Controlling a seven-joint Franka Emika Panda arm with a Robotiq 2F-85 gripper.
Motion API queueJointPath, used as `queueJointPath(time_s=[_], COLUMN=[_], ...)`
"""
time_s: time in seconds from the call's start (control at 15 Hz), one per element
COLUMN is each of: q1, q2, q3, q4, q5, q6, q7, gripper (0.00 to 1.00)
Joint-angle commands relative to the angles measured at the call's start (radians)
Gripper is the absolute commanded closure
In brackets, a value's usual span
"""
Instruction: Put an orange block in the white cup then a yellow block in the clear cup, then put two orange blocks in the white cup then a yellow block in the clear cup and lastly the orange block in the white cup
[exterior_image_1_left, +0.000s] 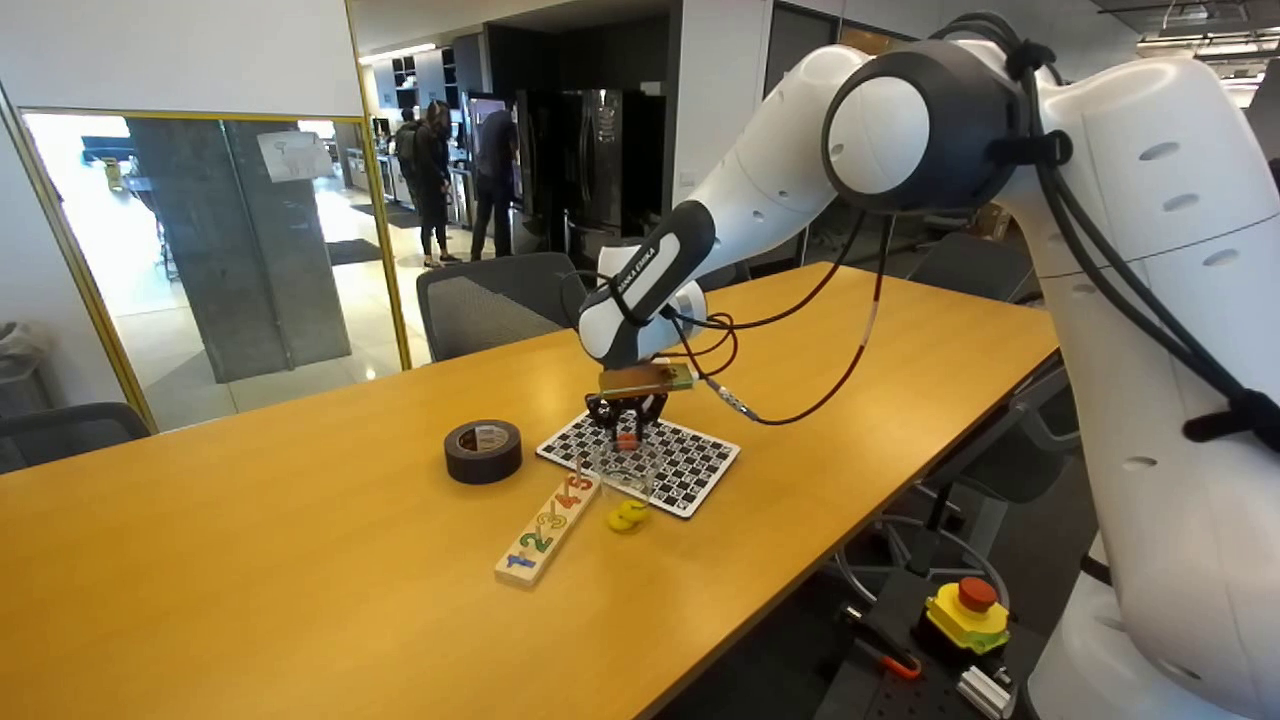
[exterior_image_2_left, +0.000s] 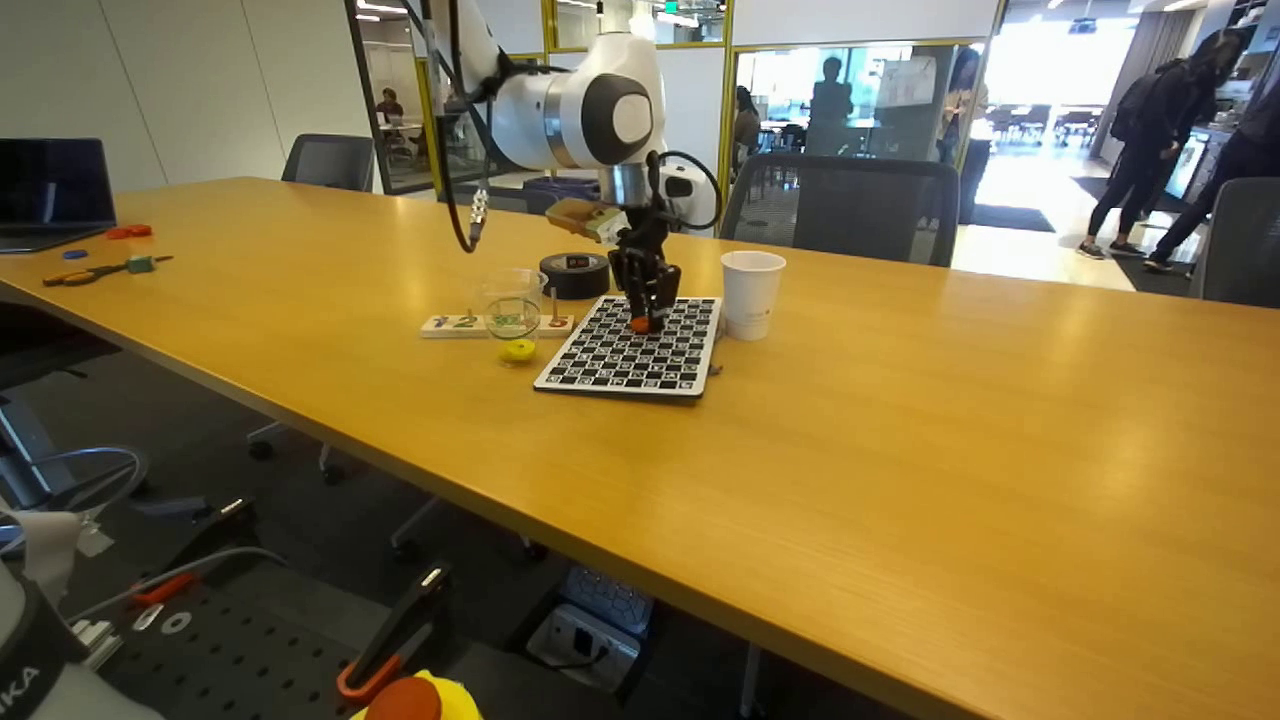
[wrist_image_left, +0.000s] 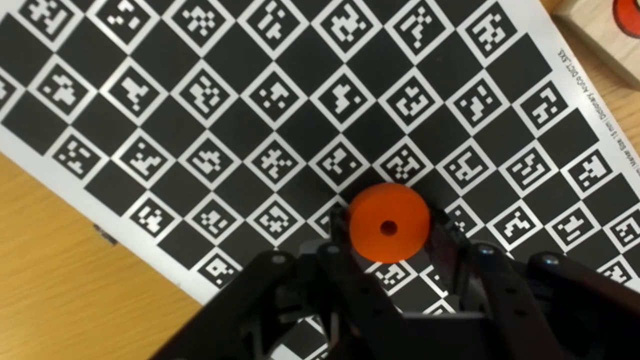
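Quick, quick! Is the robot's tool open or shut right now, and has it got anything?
Tool: closed, holding a round orange block, pinched from both sides.

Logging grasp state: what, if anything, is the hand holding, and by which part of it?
The orange block, pinched in the hand by opposite sides of its round edge.

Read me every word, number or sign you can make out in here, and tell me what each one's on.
"1", "2", "3", "4", "5": number board.
"RANKA EMIKA", first letter not showing: wrist link.
"IKA", cut off by the frame: corner panel.
"Marker Size", its figure blurred, then, as best I can tell, "Dictionary: AruCo DICT_5X5": checkered board.
Too small or blurred to read: marks on the tape roll, white cup and paper sheet.
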Motion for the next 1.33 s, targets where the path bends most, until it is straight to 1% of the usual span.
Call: queueJointPath(time_s=[0.0, 0.27, 0.6, 0.73, 1.27], q1=[0.01, -0.008, -0.058, -0.062, -0.117], q2=[-0.028, -0.095, -0.164, -0.171, -0.051], q3=[-0.029, -0.046, -0.011, -0.018, -0.022], q4=[0.027, 0.041, 0.059, 0.069, 0.23], q5=[-0.001, 0.0, 0.037, 0.031, 0.05], q6=[-0.025, -0.028, -0.07, -0.068, -0.121], q7=[0.001, -0.026, -0.151, -0.158, -0.178], gripper=[0.78, 0.78, 0.78, 0.78, 0.78])
